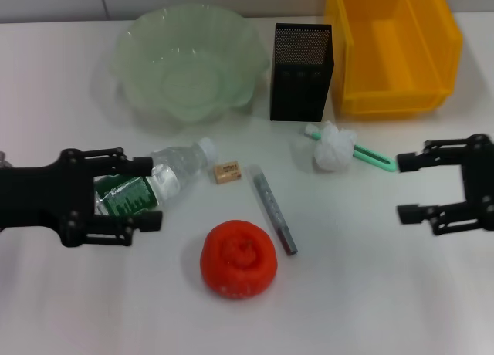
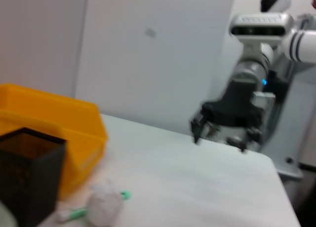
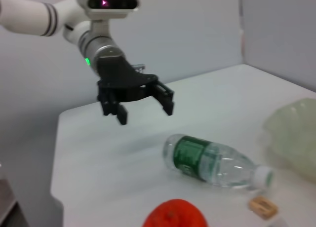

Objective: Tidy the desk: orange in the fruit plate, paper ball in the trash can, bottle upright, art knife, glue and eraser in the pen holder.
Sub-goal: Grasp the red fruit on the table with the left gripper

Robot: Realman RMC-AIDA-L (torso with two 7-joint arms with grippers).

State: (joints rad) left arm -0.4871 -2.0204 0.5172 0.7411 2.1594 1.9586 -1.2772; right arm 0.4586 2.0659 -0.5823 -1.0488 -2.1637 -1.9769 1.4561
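We are working on the bottle-upright step: our left gripper (image 1: 147, 193) is hovering wide open and empty above the lying water bottle (image 1: 158, 184), its fingers spread either side of the green label. Next we judge it must descend and close on the body. Our right gripper (image 1: 409, 187) is waiting open beside the paper ball (image 1: 334, 147).

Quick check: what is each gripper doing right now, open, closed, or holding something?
Left gripper: open, holding nothing, above the base end of the lying bottle.
Right gripper: open, empty, right of the paper ball.
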